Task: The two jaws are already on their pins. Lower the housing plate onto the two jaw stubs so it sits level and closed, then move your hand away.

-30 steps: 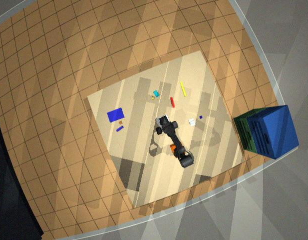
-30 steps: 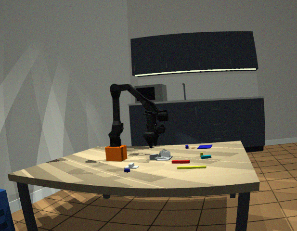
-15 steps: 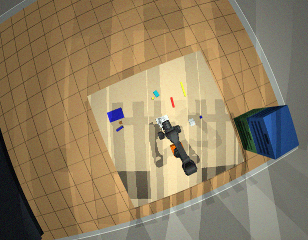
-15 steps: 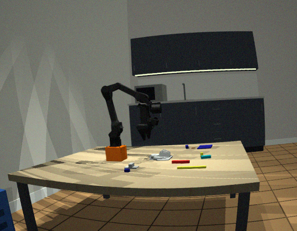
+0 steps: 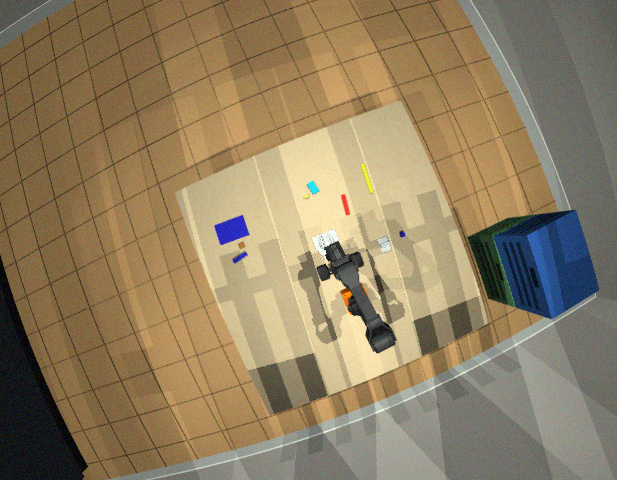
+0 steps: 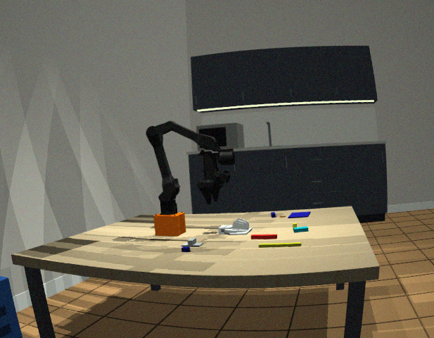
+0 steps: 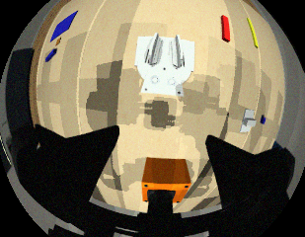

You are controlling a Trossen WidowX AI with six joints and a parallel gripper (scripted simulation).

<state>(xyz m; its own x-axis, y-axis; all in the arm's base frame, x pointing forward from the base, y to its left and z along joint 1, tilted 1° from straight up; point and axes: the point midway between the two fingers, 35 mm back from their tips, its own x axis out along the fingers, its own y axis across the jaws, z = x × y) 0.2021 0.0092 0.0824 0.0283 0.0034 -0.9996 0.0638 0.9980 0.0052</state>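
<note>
- One white plate (image 5: pixel 318 242) (image 6: pixel 235 231) (image 7: pixel 164 75) with its jaws sticking up, top middle of the wrist shot, lying on the counter (image 5: pixel 360 356) (image 6: pixel 311 260) (image 7: pixel 105 49)
- claw's (image 5: pixel 335 251) (image 6: pixel 212 201) (image 7: pixel 163 132) spread wide, nothing in it, hanging above the counter
- can't tell if the housing's seated level, sorry
</note>
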